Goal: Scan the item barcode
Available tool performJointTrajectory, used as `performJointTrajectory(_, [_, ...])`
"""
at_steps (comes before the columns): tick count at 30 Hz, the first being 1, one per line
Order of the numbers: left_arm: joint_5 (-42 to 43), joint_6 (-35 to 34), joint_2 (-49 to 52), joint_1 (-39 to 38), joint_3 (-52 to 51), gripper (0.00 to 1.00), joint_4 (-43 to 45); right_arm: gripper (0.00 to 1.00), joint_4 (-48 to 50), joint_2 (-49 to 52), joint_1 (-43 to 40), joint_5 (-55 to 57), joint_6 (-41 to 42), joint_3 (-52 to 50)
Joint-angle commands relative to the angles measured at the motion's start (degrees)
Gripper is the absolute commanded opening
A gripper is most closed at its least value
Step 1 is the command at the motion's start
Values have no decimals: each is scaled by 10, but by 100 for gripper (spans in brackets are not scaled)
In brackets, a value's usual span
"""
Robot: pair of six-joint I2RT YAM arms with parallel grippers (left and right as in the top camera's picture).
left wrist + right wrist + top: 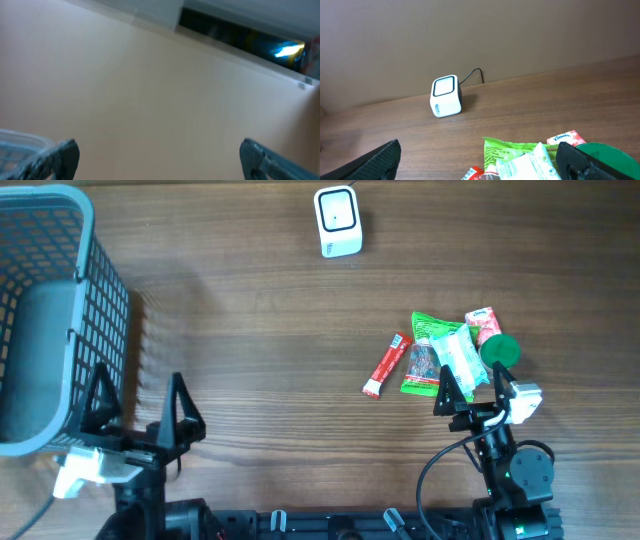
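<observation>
wooden surface (260, 330), white scanner (338, 221) upper centre, snack packets (432, 332) right, grey basket (100, 315) left, left hand (139, 385) released, right hand (470, 376) released

A white cube-shaped scanner (338, 221) sits on the brown wooden table (260, 350), well apart from a green plastic snack packet (428, 330).

A glossy white plastic cube scanner (338, 221) and shiny green plastic packet (428, 328) are lying on the matt brown wood-grain table (260, 330).
</observation>
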Motion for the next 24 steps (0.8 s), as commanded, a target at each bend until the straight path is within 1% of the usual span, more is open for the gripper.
performJointTrajectory(1, [48, 1, -5, -5, -107, 100, 84, 100, 3, -3, -3, -8, 0, 0])
performJointTrajectory(5, [42, 1, -5, -5, -178, 100, 71, 100, 3, -3, -3, -8, 0, 0])
performJointTrajectory(7, [36, 2, -5, -5, -183, 100, 34, 100, 3, -3, -3, -8, 0, -1])
performJointTrajectory(10, [-8, 3, -5, -5, -183, 100, -123, 100, 3, -3, -3, -8, 0, 0])
performJointTrajectory(12, [-33, 3, -5, -5, -183, 100, -186, 100, 3, -3, -3, -8, 0, -1])
performJointTrajectory(13, [-47, 12, -5, -6, -183, 100, -197, 100, 3, -3, -3, -8, 0, -1])
performJointTrajectory(15, [-46, 108, -5, -19, -183, 100, -197, 100, 3, -3, -3, -8, 0, -1])
performJointTrajectory(16, [-46, 137, -5, -25, -183, 100, -197, 100, 3, -3, -3, -8, 0, -1])
performJointTrajectory(17, [-49, 145, -5, -29, -183, 100, -197, 100, 3, -3, -3, -8, 0, -1])
performJointTrajectory(24, [-49, 145, -5, -28, -183, 100, -196, 100, 3, -3, -3, -8, 0, 0])
